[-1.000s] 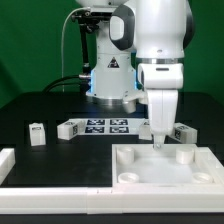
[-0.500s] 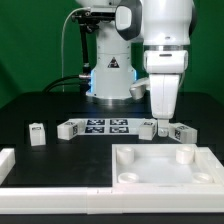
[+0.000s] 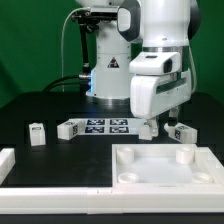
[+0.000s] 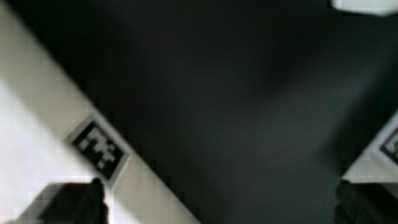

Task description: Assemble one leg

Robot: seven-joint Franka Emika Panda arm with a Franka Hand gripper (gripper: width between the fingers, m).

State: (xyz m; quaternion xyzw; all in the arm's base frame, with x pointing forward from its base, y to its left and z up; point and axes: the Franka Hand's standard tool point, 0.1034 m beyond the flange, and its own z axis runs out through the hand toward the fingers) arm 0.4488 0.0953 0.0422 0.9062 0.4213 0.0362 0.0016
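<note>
Well, at the lower left of the exterior view a white border rail (image 3: 6,160) lies on the black table (image 3: 50,108). Just right of it, at mid-height, the leg (image 3: 37,133) stands alone and well apart from the arm. It looks light and rigid, and its smooth plastic would likely slip under a shallow pinch. The best hold is probably across two flat opposite sides near its middle. The marker board (image 3: 95,127) lies in the centre. Right of it the gripper (image 4: 217,203) hangs above the table, jaws spread wide with bare table and part of a white piece between them in the wrist view. Another leg (image 3: 179,131) sits near it at the right. The square panel (image 3: 150,170) fills the lower right, with what looks like a seated stub in its far-right corner.
</note>
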